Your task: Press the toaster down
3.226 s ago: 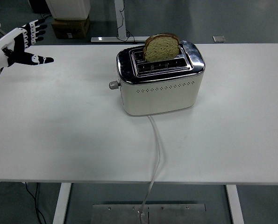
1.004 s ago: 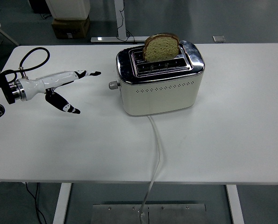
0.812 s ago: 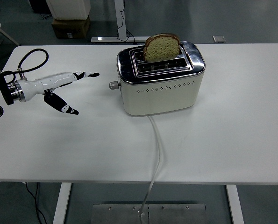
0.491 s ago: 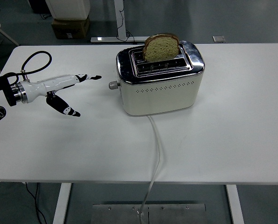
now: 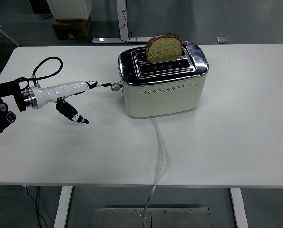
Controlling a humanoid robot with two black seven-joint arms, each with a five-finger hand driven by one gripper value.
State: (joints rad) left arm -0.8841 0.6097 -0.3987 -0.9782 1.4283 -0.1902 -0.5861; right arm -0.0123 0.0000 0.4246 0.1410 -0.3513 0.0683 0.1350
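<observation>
A cream and chrome toaster (image 5: 162, 85) stands at the table's middle back, with a slice of brown bread (image 5: 164, 47) sticking up from its far slot. Its lever knob (image 5: 115, 86) juts out on the left end, high up. My left hand (image 5: 79, 95) reaches in from the left edge, white and black, fingers stretched flat toward the knob. The fingertips (image 5: 103, 85) end just short of the knob, at about its height. The thumb (image 5: 73, 114) hangs down apart. Nothing is held. The right arm does not show.
A white power cord (image 5: 159, 152) runs from the toaster's front over the table's near edge. A black cable loop (image 5: 47, 68) arcs above my left wrist. Cardboard boxes and table legs stand on the floor beyond the far edge.
My left hand swung in from the far left corner, then slid right and lower, closing the gap to the lever knob. The toaster and bread have not moved.
</observation>
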